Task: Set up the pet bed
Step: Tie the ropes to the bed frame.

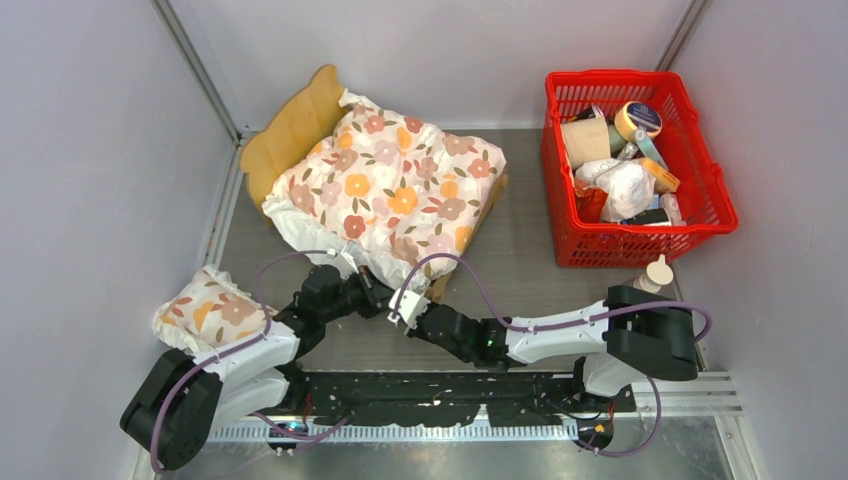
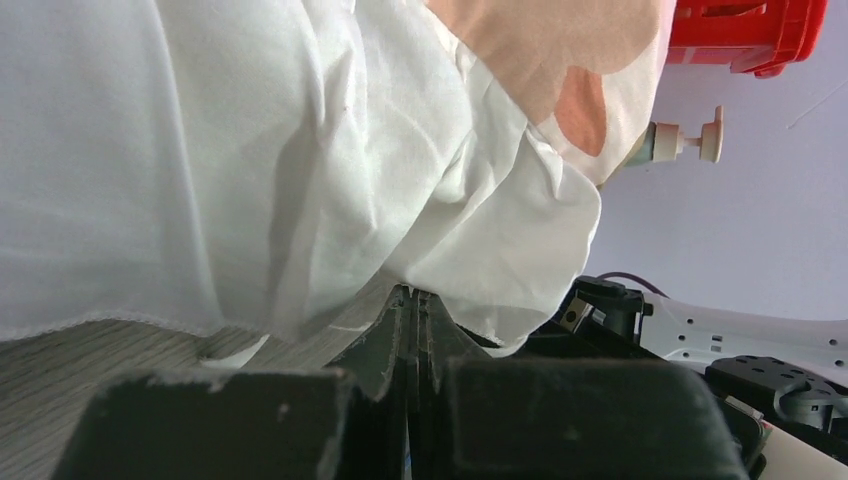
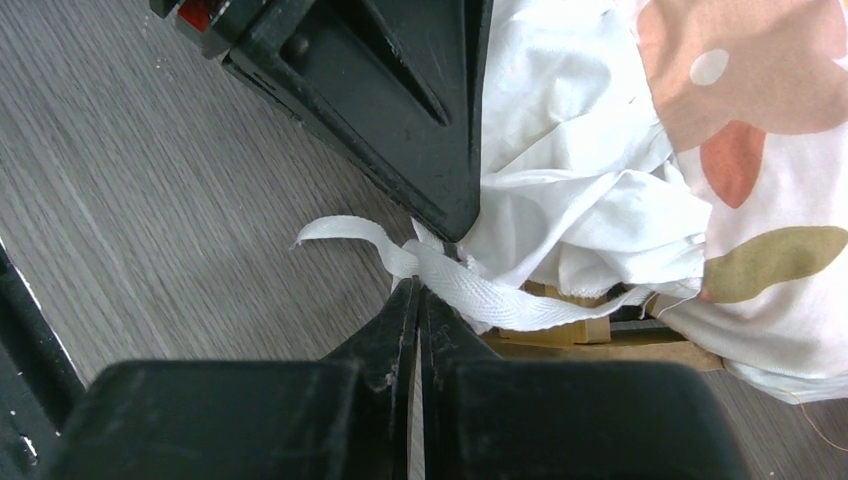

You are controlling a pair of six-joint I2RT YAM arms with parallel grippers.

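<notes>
The pet bed's light-wood scalloped headboard (image 1: pixel 295 125) stands at the back left, and a piece of its wooden rail (image 3: pixel 560 335) shows in the right wrist view. A white floral-print cushion (image 1: pixel 395 185) lies over the bed and hides the sleeping surface. Both grippers meet at the cushion's near corner. My left gripper (image 2: pixel 412 293) is shut, its tips pinching a white tie at the cushion's corner. Right beside it, my right gripper (image 3: pixel 418 288) is shut on a white woven tie (image 3: pixel 480 290) that runs from that corner.
A small floral pillow (image 1: pixel 205 312) lies by the left arm's base. A red plastic basket (image 1: pixel 700 190) full of several items stands at the back right. A pump bottle (image 1: pixel 655 272) stands just in front of it, near the right arm.
</notes>
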